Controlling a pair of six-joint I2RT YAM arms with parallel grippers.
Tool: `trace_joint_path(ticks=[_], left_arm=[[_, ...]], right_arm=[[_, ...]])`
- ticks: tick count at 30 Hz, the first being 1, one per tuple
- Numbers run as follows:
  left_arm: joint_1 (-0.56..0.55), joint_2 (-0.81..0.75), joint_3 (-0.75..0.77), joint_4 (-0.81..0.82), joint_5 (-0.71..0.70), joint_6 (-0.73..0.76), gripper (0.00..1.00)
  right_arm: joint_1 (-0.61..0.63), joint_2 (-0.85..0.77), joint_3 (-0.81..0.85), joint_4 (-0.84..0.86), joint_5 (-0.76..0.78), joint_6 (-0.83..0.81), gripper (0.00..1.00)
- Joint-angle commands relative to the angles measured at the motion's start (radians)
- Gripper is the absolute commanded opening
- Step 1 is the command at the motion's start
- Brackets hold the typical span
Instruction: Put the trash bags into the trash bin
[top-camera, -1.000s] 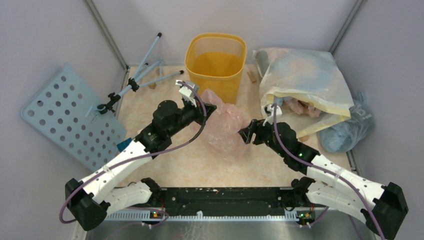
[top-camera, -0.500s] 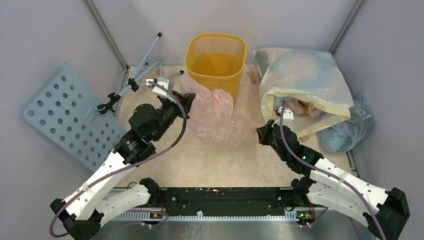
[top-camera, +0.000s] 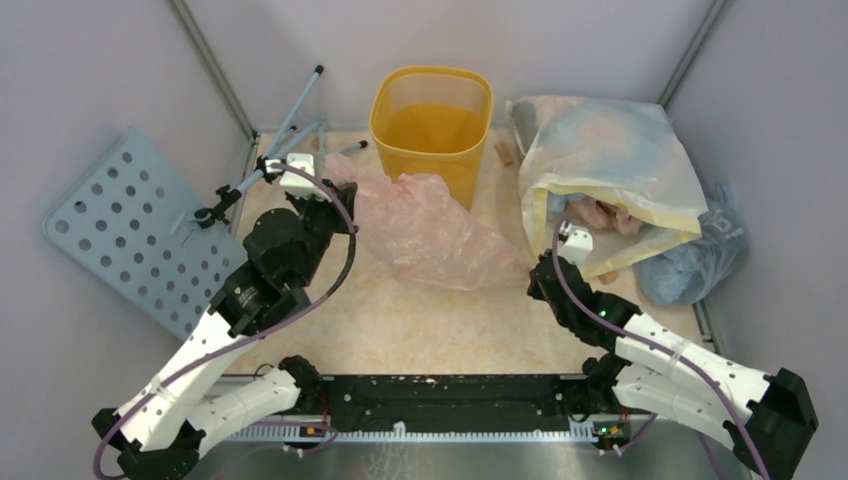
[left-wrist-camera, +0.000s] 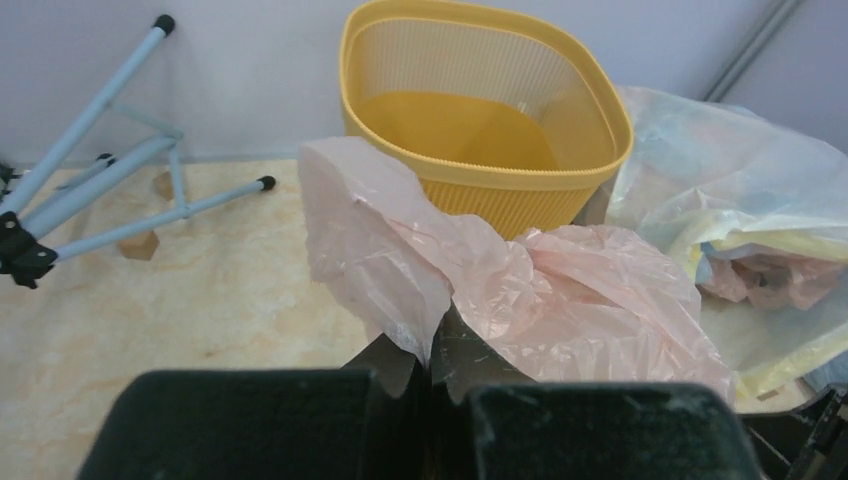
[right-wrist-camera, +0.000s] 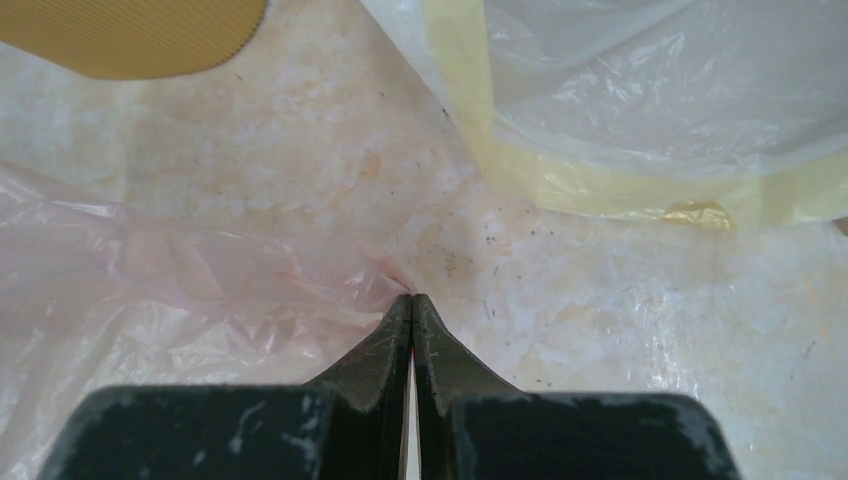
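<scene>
The desk (top-camera: 400, 330) carries a big whitish-yellow sack (top-camera: 610, 160) at far right, just beside the trash bin (top-camera: 432, 110) at far middle. The pink trash bag (top-camera: 430, 230) hangs stretched above the desk on the bin's near side. The left hand (left-wrist-camera: 430, 365) pinches a thin fold. The right hand (right-wrist-camera: 412, 300), clamped tight, grips only the corner's tip. That sliver may slip out on lifting, and the bag would droop short of the rim.
</scene>
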Motion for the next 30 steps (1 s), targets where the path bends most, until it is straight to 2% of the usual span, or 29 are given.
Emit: trace_joint_path(ticks=[1, 5, 11, 15, 19, 22, 26, 30], left_arm=[[0.004, -0.030, 0.069, -0.020, -0.092, 0.006, 0.00], [0.004, -0.039, 0.076, -0.031, -0.077, -0.002, 0.00], [0.003, -0.016, 0.141, -0.114, -0.023, -0.038, 0.00], [0.004, 0.024, 0.194, -0.175, 0.010, -0.063, 0.00], [0.003, 0.067, 0.187, -0.159, 0.038, -0.073, 0.01], [0.003, 0.136, 0.194, -0.154, 0.067, -0.071, 0.03], [0.004, 0.263, 0.215, -0.112, 0.104, -0.060, 0.04], [0.011, 0.439, 0.285, -0.082, 0.142, -0.049, 0.04]], right_arm=[[-0.006, 0.037, 0.019, -0.059, 0.010, 0.026, 0.00], [-0.006, 0.013, 0.009, -0.008, -0.097, -0.051, 0.00], [-0.006, -0.025, -0.013, 0.087, -0.420, -0.187, 0.00], [-0.006, 0.016, -0.019, 0.146, -0.668, -0.194, 0.00], [-0.005, 0.058, -0.029, 0.181, -0.795, -0.192, 0.00], [-0.005, 0.060, -0.048, 0.211, -0.869, -0.199, 0.00], [0.027, 0.072, -0.068, 0.283, -1.041, -0.209, 0.00], [0.120, 0.062, -0.083, 0.347, -1.071, -0.189, 0.00]])
